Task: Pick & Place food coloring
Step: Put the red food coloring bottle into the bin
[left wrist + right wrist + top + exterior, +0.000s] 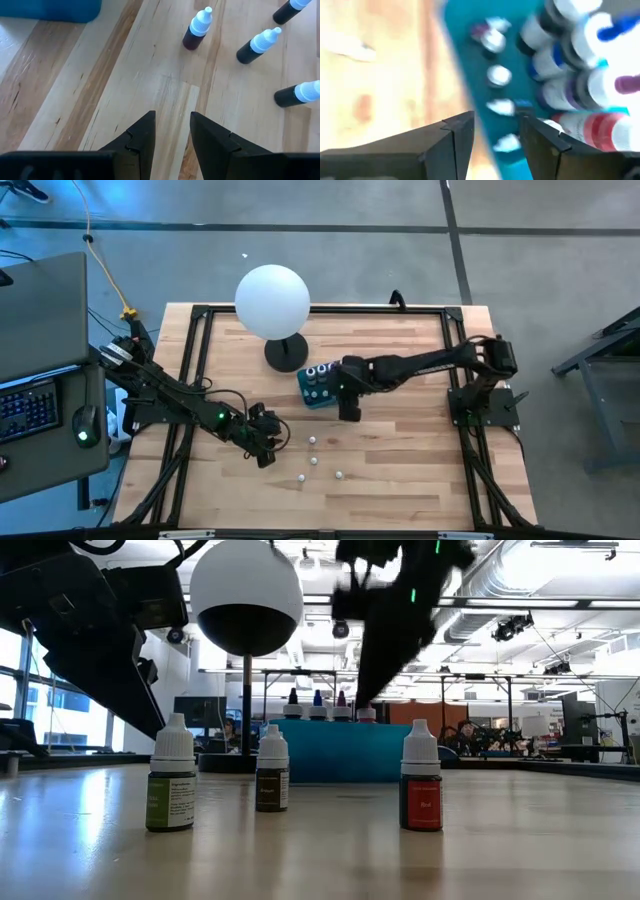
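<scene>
The right gripper point(348, 402) reaches inward with jaws apart and empty, while the left gripper point(268, 442) waits, jaws parted.

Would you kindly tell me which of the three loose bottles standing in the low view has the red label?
The rightmost bottle, standing apart; the left bottle is labelled green, the middle bottle brown.

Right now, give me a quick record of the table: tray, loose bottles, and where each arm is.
tray: teal tray beside the lamp base, holding several bottles
loose bottles: four white-capped bottles standing on the wooden table, apart from the tray
right gripper: at the tray's edge, jaws apart, nothing held
left gripper: low over the table near the loose bottles, jaws apart, empty
</scene>
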Motion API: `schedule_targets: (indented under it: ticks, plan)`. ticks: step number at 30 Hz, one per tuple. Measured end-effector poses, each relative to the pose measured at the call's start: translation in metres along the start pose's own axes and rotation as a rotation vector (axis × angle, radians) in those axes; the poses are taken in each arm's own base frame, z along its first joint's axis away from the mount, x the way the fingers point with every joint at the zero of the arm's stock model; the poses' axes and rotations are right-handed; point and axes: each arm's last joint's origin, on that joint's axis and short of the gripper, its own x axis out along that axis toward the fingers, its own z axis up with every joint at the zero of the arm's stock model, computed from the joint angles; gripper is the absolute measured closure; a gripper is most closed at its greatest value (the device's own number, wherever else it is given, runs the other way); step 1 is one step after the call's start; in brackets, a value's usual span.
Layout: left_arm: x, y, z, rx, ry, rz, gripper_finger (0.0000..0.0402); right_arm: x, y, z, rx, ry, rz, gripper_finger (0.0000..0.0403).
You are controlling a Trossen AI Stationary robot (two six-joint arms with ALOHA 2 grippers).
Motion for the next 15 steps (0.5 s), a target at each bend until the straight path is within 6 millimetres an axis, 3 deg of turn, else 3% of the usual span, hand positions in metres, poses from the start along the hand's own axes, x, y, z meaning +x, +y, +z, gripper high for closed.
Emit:
schedule_targets:
  ticks: [5, 9, 15]
  plan:
    - [0.0, 0.0, 0.0, 0.0, 0.0, 0.0, 0.0282, -0.027, 0.058, 0.016, -0.119, -0.093, 0.158, 0.0257]
    - [0.0, 0.0, 0.0, -0.002, 0.0, -0.001, 0.0282, -0.026, 0.107, 0.004, -0.151, -0.066, 0.304, 0.0251]
    - [0.0, -0.001, 0.001, -0.008, -0.011, -0.011, 0.0282, -0.019, 0.161, -0.011, -0.149, -0.072, 0.368, 0.0249]
